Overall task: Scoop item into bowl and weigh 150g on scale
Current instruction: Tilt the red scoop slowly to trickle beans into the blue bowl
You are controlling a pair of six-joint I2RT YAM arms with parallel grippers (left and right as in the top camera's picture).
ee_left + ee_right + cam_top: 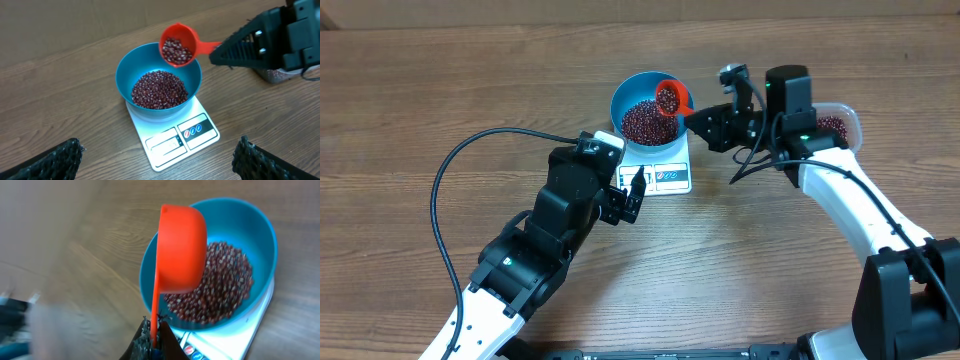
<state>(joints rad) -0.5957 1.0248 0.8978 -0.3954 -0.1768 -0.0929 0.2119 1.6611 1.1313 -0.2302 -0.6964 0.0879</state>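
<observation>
The bright blue bowl [620,98] stands on the white scale [672,180] and holds a heap of dark red beans [645,122]. My right gripper [691,116] is shut on the handle of an orange-red scoop [669,97], which hangs tilted over the bowl's right rim with beans in its cup. In the right wrist view the fingers pinch the thin handle [156,327] and the scoop's back [182,245] faces the camera above the bowl [260,235]. My left gripper [632,195] is open and empty just in front of the scale [175,142].
A clear plastic tub [840,125] with more beans sits at the right, partly hidden behind my right arm. The left arm's black cable [445,180] loops over the wooden table [440,80] on the left.
</observation>
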